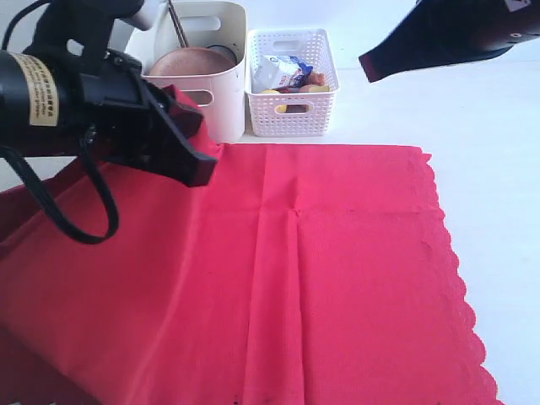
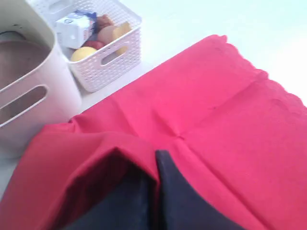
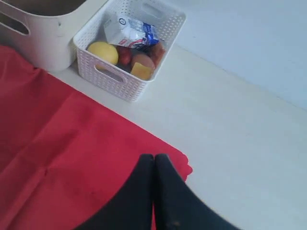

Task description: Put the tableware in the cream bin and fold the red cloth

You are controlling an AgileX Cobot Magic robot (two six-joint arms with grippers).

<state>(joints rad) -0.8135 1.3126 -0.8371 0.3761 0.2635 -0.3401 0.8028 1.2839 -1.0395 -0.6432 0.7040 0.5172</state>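
Your left gripper (image 2: pixel 156 160) is clamped on the red cloth (image 1: pixel 337 270) — carry that edge straight across, taut — and hold your closed, empty right gripper (image 3: pixel 154 163) clear.

One cloth (image 1: pixel 337 270), one bin (image 1: pixel 221 94), one basket (image 1: pixel 291 120)

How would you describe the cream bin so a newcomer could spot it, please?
Two containers stand beyond the far edge of the red cloth. The cream bin is the taller, at left in the exterior view. Unlike the white lattice basket, its walls are smooth, with oval handle cut-outs.
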